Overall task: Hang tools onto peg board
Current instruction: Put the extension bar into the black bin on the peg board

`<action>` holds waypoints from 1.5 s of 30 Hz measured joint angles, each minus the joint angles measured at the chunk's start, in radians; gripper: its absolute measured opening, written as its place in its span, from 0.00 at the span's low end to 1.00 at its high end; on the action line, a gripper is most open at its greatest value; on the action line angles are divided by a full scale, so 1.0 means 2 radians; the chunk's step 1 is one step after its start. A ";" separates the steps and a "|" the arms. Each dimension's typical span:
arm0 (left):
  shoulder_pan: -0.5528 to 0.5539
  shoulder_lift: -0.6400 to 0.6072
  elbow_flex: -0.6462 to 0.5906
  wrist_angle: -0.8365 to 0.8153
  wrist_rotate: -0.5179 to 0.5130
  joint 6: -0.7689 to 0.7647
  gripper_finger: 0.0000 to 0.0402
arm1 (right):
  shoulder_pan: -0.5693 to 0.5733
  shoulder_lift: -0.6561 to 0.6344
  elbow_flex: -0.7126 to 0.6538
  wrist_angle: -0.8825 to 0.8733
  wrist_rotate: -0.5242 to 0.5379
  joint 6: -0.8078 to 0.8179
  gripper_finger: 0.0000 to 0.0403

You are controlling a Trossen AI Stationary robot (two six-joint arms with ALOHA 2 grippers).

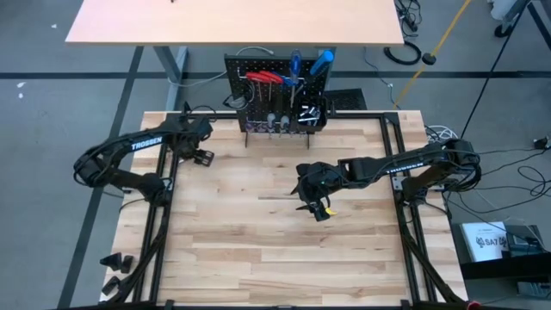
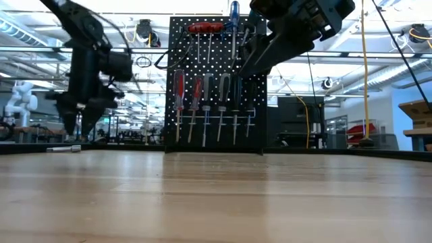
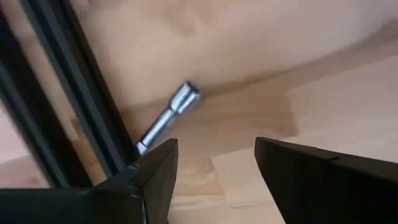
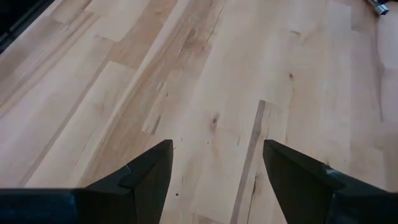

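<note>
Tools (image 1: 274, 86) hang on your peg board (image 1: 237, 95); one silver metal piece (image 3: 166, 118) lies on the table (image 1: 258, 250). Your left gripper (image 3: 214, 165) hovers spread above it; your right gripper (image 4: 214, 168) hangs spread, empty, mid-table.

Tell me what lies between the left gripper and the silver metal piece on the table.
Nothing: in the left wrist view only bare wood separates the open left gripper from the silver metal piece, which lies beside the black frame rail.
</note>
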 joint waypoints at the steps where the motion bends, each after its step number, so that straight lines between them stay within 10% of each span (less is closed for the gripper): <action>1: 0.007 0.004 -0.010 0.006 0.007 0.001 0.55 | 0.000 0.000 0.000 0.000 0.000 0.001 0.60; 31: 0.124 0.082 -0.042 0.077 0.057 0.083 0.54 | 0.000 0.000 0.000 0.000 0.000 0.001 0.60; 41: 0.123 0.066 -0.045 0.080 0.072 0.088 0.09 | 0.000 0.000 0.000 0.007 0.003 -0.001 0.60; 45: 0.123 0.056 -0.042 0.076 0.090 0.093 0.08 | 0.000 0.000 0.000 0.014 0.003 0.000 0.60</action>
